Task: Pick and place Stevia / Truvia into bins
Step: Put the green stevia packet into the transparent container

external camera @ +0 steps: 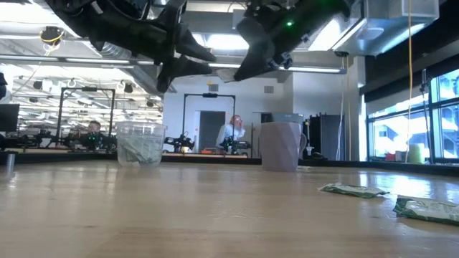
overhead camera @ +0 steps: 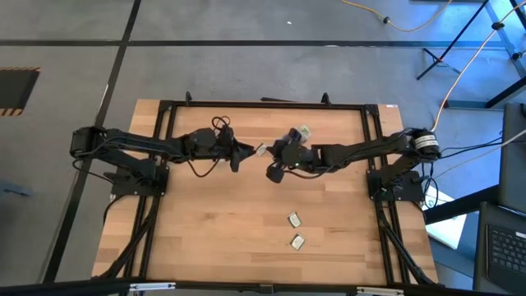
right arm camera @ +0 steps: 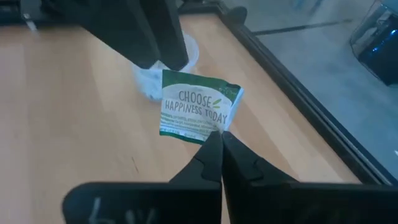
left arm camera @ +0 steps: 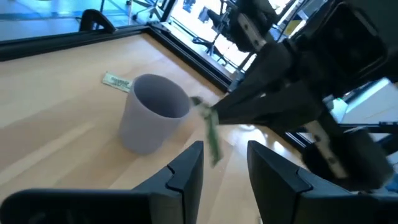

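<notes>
Green-and-white packet (right arm camera: 198, 113), printed "Choose happiness today", hangs pinched in the right gripper (right arm camera: 219, 138) jaws; left gripper (left arm camera: 225, 163) jaws gape, seemingly empty, nearby.

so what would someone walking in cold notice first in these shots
The two arms meet over the middle of the table, and the right pincer is shut on a green and white packet held up in the air. The left pincer is open right in front of that packet. Below them stand a grey mug and a clear cup, with two more packets lying nearer the table's front edge.
</notes>
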You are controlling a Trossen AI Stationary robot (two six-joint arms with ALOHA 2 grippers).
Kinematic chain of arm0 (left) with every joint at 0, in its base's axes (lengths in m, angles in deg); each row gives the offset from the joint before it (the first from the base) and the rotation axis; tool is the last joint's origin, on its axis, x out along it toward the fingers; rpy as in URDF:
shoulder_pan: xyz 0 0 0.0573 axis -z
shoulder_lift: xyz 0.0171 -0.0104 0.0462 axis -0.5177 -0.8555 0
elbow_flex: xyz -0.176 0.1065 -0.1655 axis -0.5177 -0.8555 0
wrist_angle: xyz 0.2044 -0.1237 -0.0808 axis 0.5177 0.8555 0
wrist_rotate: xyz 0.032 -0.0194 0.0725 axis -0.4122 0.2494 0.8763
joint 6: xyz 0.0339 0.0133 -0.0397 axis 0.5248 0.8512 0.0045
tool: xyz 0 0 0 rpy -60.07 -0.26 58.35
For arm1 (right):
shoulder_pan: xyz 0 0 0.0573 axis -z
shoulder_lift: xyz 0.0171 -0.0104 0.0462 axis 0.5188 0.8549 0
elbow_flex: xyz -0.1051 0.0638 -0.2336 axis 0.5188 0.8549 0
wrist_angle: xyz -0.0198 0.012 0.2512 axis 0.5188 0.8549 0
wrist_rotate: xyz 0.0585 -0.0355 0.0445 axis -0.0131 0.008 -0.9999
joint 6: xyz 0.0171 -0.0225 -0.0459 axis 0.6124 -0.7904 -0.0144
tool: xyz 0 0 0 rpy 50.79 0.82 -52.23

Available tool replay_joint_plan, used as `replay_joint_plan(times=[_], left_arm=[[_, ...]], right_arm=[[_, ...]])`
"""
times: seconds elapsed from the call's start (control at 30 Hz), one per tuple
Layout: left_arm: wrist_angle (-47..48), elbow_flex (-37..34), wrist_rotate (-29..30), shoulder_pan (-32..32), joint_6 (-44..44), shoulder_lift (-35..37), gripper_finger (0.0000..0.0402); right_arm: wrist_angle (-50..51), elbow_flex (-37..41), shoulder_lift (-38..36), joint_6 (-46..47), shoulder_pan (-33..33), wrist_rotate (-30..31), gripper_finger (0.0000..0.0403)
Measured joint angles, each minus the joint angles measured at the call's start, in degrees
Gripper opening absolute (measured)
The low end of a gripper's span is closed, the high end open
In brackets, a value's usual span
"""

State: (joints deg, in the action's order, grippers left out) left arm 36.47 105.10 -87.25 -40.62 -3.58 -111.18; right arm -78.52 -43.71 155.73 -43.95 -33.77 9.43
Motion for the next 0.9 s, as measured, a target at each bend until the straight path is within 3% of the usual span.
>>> replay_joint_plan(times=[0.27, 0.63, 0.9], left_arm=[[0.99, -0.02, -0.40, 0.05, 3.10, 0.02, 0.0118], [3.95, -0.01, -0.25, -0.06, 4.59, 0.02, 0.0117], [3.13, -0.02, -0.27, -0.06, 7.83, 0.02, 0.0066]], right_arm=[[7.60, -7.71, 4.78, -1.45, -0.02, 0.01, 0.0000], [8.04, -8.59, 4.41, -1.73, -0.35, 0.08, 0.0000], [8.02, -8.59, 4.41, -1.73, -0.35, 0.05, 0.0000]])
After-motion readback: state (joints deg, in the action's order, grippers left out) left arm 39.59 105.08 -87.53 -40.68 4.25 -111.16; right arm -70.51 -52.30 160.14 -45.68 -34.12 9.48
